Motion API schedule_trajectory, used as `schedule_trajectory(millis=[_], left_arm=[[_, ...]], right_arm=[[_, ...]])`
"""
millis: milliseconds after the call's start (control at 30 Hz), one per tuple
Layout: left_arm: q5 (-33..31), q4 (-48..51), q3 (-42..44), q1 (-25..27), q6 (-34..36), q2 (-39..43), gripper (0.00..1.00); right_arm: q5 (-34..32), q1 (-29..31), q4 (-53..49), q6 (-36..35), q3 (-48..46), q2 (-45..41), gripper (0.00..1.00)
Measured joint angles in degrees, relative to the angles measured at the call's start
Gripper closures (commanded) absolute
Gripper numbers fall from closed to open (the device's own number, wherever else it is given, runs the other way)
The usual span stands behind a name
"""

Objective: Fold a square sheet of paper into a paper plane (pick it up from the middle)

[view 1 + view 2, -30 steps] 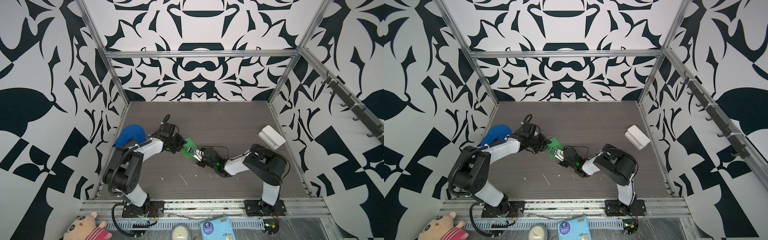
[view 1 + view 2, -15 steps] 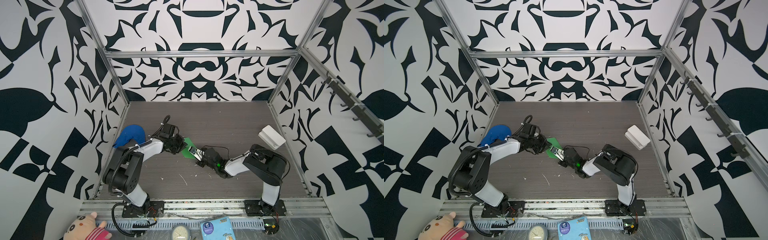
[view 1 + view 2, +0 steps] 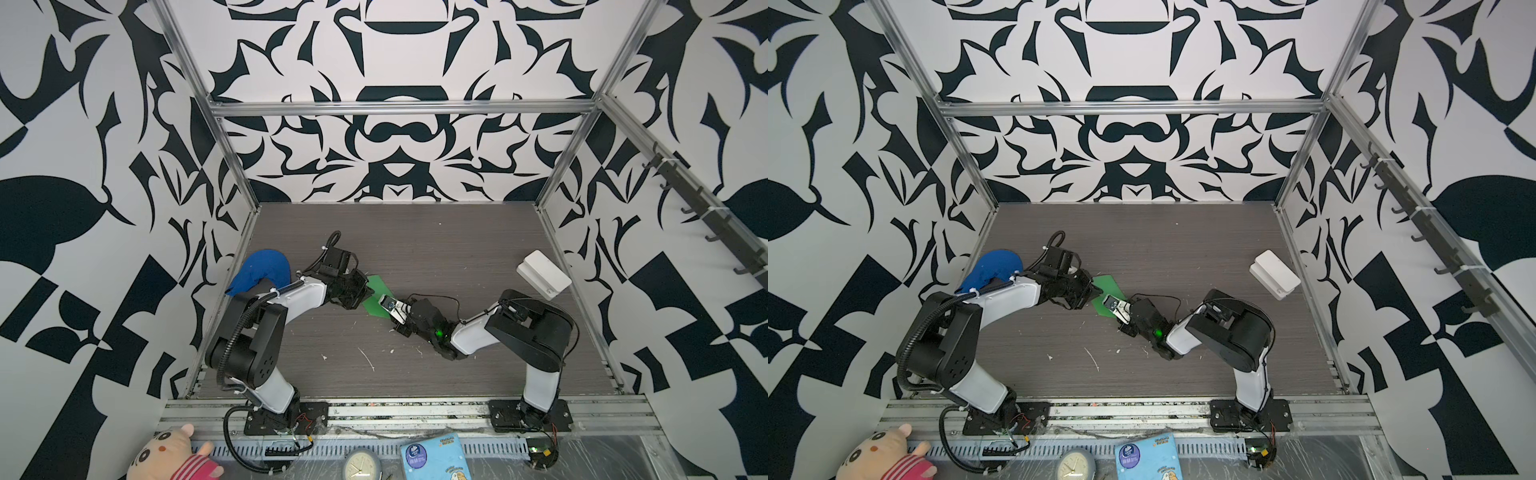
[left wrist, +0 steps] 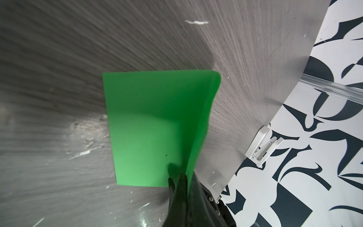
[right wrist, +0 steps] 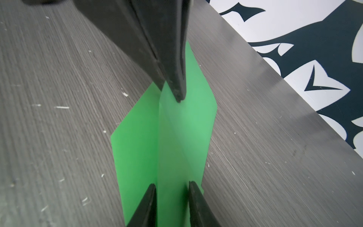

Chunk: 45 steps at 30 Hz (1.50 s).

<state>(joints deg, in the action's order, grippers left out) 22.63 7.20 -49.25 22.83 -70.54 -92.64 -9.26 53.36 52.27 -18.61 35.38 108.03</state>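
The square sheet of paper [image 3: 377, 286] [image 3: 1108, 284] is bright green and lies on the grey table between the two arms, with one side bent upward. My left gripper [image 4: 183, 177] [image 3: 365, 291] is shut on the raised flap [image 4: 204, 121] at its edge. From the opposite side, my right gripper [image 5: 172, 189] [image 3: 388, 306] stands open. Its two fingers [image 5: 151, 198] sit either side of the paper's [image 5: 176, 141] lighter middle band, with a gap between them. The left gripper's fingertips [image 5: 177, 92] pinch the far end in the right wrist view. No paper plane is in view.
A blue cloth cap [image 3: 262, 270] lies at the left wall behind the left arm. A white box [image 3: 542, 274] sits at the right wall. Small white scraps [image 3: 368, 359] dot the table in front of the arms. A plush toy [image 3: 166, 457], a clock and a blue packet lie beyond the front rail.
The left gripper has closed onto the raised flap. The right gripper's jaws have spread apart off the paper. Both arms stayed almost in place.
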Motion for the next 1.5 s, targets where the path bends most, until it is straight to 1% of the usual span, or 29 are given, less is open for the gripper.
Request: schedule_trajectory(millis=[233,333,433,500,567,633,800,933,1000,1167,1500], left_arm=[[0.02,0.90,-0.02,0.00,0.00,0.00,1.00],[0.02,1.05,-0.02,0.00,-0.02,0.00,0.99],[0.00,1.11,-0.02,-0.02,-0.02,0.00,0.92],[0.00,1.25,-0.09,-0.20,-0.11,0.02,0.83],[-0.07,1.46,-0.17,-0.63,0.02,0.28,0.78],[-0.24,1.81,-0.24,-1.33,0.15,1.16,0.70],[-1.27,2.78,-0.33,-4.81,1.60,6.14,0.55],[-2.67,3.08,0.33,-8.17,2.51,11.04,0.47],[-3.30,2.73,1.51,-9.35,2.82,13.14,0.45],[-3.74,0.44,5.92,-10.01,2.93,15.67,0.43],[-3.48,-8.92,15.10,-9.16,2.86,16.46,0.43]], right_arm=[[-0.15,0.00,2.36,0.00,-0.50,0.09,0.78],[0.02,0.00,2.91,-0.15,-0.52,0.09,0.84],[0.24,0.00,3.13,-0.24,-0.52,0.24,0.91],[0.52,0.00,3.23,-0.13,-0.52,0.57,0.94],[0.94,0.00,3.17,0.26,-0.52,0.81,0.96],[1.38,0.00,2.80,0.76,-0.52,0.85,0.98],[2.89,0.00,1.01,3.76,-0.02,0.83,1.00],[4.61,-0.15,-1.29,8.00,1.49,0.83,1.00],[6.08,-0.59,-2.40,10.54,2.21,0.83,1.00],[11.21,-2.47,-4.83,18.93,4.02,0.83,1.00],[21.33,-7.45,-6.82,36.30,6.80,0.83,1.00]])
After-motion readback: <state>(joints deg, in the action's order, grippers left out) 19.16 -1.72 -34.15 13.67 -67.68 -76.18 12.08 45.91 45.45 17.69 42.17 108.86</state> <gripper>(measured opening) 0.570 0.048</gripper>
